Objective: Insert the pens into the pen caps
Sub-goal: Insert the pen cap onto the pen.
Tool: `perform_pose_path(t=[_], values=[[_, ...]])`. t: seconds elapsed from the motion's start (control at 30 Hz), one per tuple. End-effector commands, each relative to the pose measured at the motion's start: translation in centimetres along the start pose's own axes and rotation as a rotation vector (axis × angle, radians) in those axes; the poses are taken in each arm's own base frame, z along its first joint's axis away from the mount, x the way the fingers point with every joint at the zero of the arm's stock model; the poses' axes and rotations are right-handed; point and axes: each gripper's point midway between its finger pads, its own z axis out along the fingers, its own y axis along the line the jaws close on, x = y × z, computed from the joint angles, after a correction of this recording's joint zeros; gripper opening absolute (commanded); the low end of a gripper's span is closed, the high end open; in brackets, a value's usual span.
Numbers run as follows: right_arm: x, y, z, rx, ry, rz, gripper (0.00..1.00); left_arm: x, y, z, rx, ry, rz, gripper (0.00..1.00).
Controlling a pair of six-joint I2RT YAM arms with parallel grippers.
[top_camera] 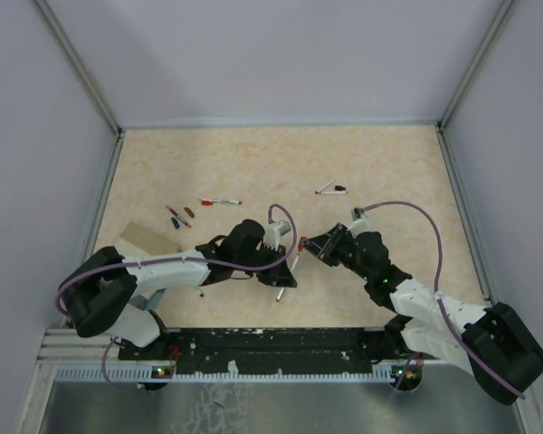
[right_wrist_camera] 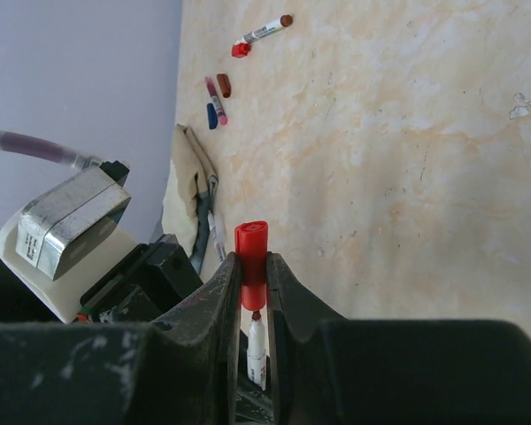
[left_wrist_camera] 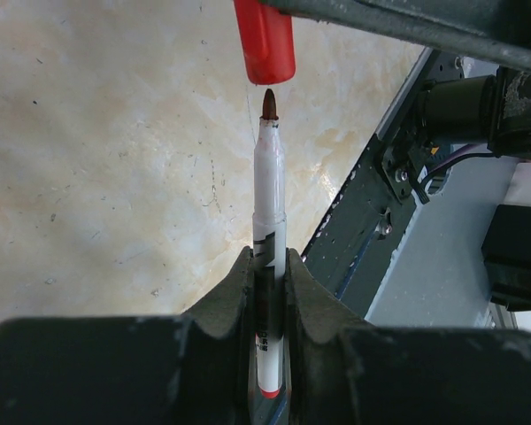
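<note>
Gripping a white-barrelled pen [left_wrist_camera: 268, 195] in nearly closed jaws, the left gripper [left_wrist_camera: 270, 268] holds its dark tip just short of the red cap [left_wrist_camera: 265, 40], which is pinched by the right gripper [right_wrist_camera: 252, 266]. Only the left wrist view shows that gap plainly. The top view alone shows a black-ended pen [top_camera: 331, 189]; loose pens [right_wrist_camera: 215, 99] lie near a tan cloth [right_wrist_camera: 188, 177].

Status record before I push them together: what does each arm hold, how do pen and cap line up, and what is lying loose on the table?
left gripper: shut on pen, bare tip pointing at the cap
right gripper: shut on red cap, open end toward the pen
gap: tip just short of the cap mouth, not inserted
alignment: roughly in line in the left wrist view
table: red-ended pen, black-ended pen, brown cap, blue cap
</note>
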Motion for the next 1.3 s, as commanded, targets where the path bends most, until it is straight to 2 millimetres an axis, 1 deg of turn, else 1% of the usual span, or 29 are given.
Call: perform_pose_path(t=[0.0, 0.37, 0.7, 1.03, 1.27], values=[[-0.3, 1.2, 0.2, -0.055, -0.015, -0.008, 0.15, -1.7, -1.6, 0.0, 0.036, -0.046, 0.032, 0.0], [-0.1, 1.6, 0.2, -0.073, 0.002, -0.006, 0.15, -2.1, -1.6, 0.1, 0.029, -0.06, 0.026, 0.0], [0.4, 1.1, 0.2, -0.065, 0.016, -0.01, 0.15, -3.2, -2.3, -0.1, 0.039, -0.097, 0.015, 0.0], [0.4, 1.5, 0.0, -0.087, 0.019, -0.017, 0.15, -3.8, -1.8, 0.2, 0.006, -0.123, -0.015, 0.0], [0.7, 1.8, -0.2, -0.117, 0.026, -0.031, 0.15, -5.5, -2.3, 0.8, 0.005, -0.155, -0.03, 0.0]])
